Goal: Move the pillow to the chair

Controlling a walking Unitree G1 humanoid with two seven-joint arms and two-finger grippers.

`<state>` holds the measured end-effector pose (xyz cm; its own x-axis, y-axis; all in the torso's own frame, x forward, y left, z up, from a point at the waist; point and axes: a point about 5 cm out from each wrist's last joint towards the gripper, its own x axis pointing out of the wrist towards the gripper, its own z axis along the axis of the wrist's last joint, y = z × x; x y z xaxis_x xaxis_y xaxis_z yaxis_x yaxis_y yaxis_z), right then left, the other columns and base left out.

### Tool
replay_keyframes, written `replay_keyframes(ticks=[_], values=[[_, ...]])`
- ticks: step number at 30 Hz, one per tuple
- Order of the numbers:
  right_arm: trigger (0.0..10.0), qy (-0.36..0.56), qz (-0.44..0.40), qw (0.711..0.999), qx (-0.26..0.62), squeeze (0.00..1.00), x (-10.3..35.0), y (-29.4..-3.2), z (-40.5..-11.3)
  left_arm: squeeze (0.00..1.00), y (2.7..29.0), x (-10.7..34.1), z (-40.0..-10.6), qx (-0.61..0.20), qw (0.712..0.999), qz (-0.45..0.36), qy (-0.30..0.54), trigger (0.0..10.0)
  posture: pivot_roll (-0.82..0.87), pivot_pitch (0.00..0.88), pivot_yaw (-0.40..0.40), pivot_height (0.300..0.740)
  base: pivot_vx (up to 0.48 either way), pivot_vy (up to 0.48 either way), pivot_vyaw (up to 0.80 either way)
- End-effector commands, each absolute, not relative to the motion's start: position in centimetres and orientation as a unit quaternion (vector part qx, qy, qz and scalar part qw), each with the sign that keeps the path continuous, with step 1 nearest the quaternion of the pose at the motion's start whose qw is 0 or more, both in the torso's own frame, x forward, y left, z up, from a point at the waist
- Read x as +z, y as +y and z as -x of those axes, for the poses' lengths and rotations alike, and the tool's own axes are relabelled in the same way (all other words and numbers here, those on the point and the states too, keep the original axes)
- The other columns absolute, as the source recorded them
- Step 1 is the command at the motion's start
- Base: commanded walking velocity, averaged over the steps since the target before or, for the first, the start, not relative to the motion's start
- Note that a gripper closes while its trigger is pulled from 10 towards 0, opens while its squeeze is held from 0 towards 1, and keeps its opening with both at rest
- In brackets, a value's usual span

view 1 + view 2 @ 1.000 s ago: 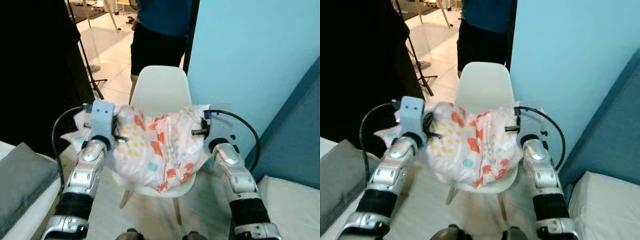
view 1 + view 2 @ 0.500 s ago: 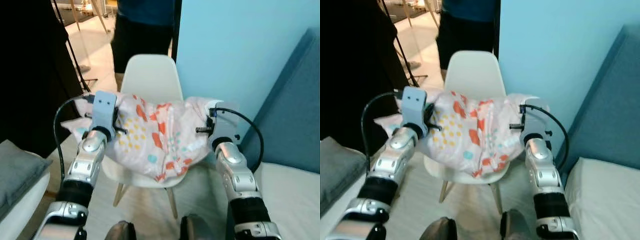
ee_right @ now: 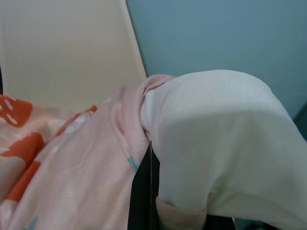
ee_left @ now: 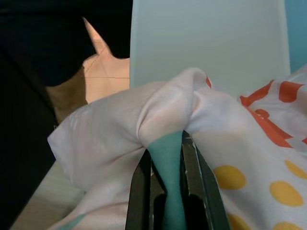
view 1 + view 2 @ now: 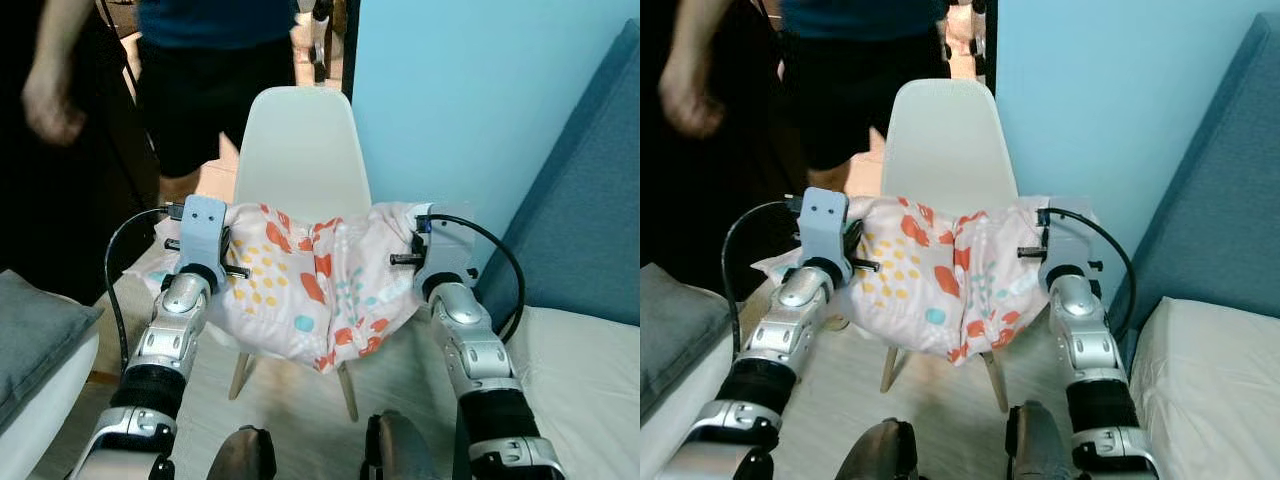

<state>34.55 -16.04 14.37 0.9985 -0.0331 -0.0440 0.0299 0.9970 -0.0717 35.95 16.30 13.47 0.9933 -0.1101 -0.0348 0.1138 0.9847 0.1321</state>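
Pillow (image 5: 315,290) (pale pink, orange and teal shapes, yellow dots) hangs between both arms, over the front of the white chair (image 5: 300,150). Its lower edge sags below the seat line and hides the seat, so contact with the seat cannot be told.

Left gripper (image 4: 165,158) grips the pillow's left end; in the left wrist view the two black fingers (image 4: 139,191) stand narrow, a teal fold of fabric pinched between them, cloth bunched over the tips. Right gripper (image 3: 149,189) is at the pillow's right end; in the right wrist view only a thin dark finger edge runs up into a crease, white and pink fabric draped over it, pressed close around the cloth.

Chair back stands upright just behind the pillow, top edge free. Light blue wall (image 5: 470,90) close on the chair's right side; dark blue upholstery (image 5: 590,200) beyond it, white cushion (image 5: 590,390) beside the right arm. Grey cushion (image 5: 35,335) at the left arm's outer side. A person in dark shorts (image 5: 200,80) stands just behind the chair, one hand (image 5: 50,100) hanging at left. Pale floor (image 5: 290,420) shows under the chair between its legs.
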Motion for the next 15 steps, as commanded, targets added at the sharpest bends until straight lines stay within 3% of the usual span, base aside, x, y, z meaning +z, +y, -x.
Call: replay_keyframes(ticks=[1,11,15], values=[[10.0,-0.009,0.035,0.999,-0.006,0.00,15.5,-15.4,-35.0,0.00,16.2,14.2,-36.3,-0.067,0.994,-0.081,-0.008,10.0,0.01,0.102,0.018,0.612,0.000,0.000,0.00],[10.0,-0.027,0.042,0.999,-0.016,0.00,16.8,-15.7,-36.9,0.00,16.3,15.3,-38.2,-0.093,0.987,-0.128,-0.007,10.0,-0.01,0.122,0.016,0.603,0.000,0.000,0.00],[10.0,-0.052,0.052,0.997,-0.020,0.00,18.4,-15.8,-38.1,0.00,16.5,17.6,-39.5,-0.091,0.985,-0.145,-0.027,10.0,-0.02,0.139,0.006,0.593,0.000,0.000,0.00]])
